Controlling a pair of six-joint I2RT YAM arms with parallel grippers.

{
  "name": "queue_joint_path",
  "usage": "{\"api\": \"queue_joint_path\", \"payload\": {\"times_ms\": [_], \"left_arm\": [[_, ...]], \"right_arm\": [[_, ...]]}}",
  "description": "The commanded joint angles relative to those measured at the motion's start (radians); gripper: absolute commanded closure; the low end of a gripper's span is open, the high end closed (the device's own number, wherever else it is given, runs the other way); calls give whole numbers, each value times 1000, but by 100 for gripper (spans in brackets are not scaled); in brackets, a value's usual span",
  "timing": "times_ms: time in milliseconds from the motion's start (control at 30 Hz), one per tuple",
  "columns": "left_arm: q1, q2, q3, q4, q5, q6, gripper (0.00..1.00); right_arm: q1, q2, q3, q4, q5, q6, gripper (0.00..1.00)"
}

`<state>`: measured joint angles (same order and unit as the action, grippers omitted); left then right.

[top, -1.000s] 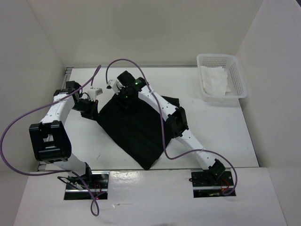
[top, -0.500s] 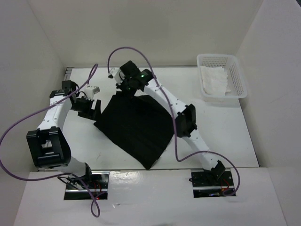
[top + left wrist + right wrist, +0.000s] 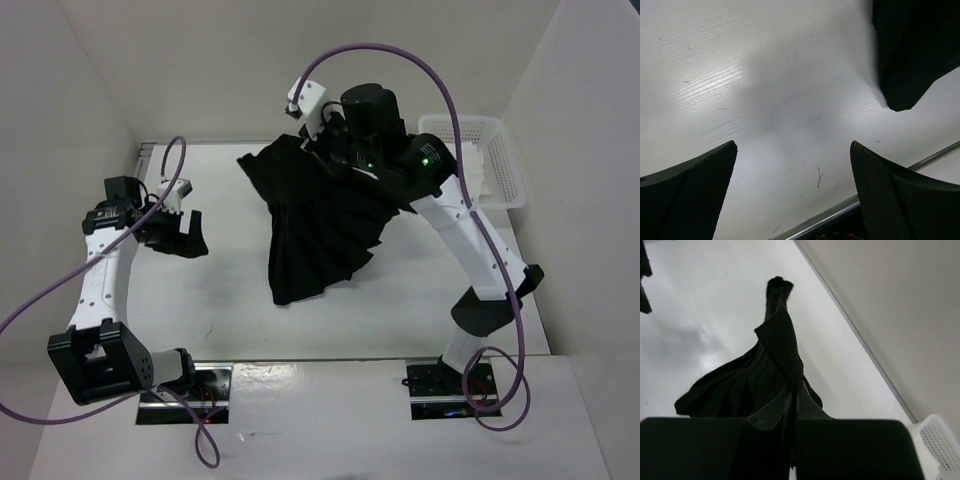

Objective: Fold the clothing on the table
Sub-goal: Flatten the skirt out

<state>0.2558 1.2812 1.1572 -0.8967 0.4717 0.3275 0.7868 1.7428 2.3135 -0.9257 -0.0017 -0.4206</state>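
The clothing, a black pleated skirt [image 3: 320, 225], hangs in the air from my right gripper [image 3: 325, 152]. Its lower end trails down to the table [image 3: 230, 310] near the middle. In the right wrist view the right gripper [image 3: 796, 392] is shut on a bunched edge of the skirt [image 3: 747, 385], and the fabric fans out below the jaws. My left gripper [image 3: 181, 240] is open over the left side of the table, apart from the skirt. In the left wrist view the left gripper [image 3: 792, 147] has only bare tabletop between its fingers, and a skirt corner [image 3: 915, 55] shows at the upper right.
A white perforated basket [image 3: 470, 122] stands at the back right, partly behind the raised right arm; its corner [image 3: 940, 445] shows in the right wrist view. A grey metal rail [image 3: 865, 200] runs along the table's near edge. White walls enclose the table.
My right gripper shut on the skirt and lifted it up and to the right off the table. My left gripper let go, opened wide and rose a little.
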Motion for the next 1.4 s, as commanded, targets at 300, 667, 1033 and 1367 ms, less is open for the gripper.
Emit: {"api": "queue_joint_path", "payload": {"times_ms": [300,667,1033,1367], "left_arm": [[3,-22,-71,214,178,-122,2],[13,421,54,344,600,-91,10],[-19,920,562,-340,1050,690,10],[-112,888,535,-401,1110,765,9]], "right_arm": [[8,-23,-77,53,0,-20,100],[-52,-23,-118,53,-9,-20,100],[-52,7,-85,1,-113,-20,100],[-52,75,29,-88,-377,-29,100]]}}
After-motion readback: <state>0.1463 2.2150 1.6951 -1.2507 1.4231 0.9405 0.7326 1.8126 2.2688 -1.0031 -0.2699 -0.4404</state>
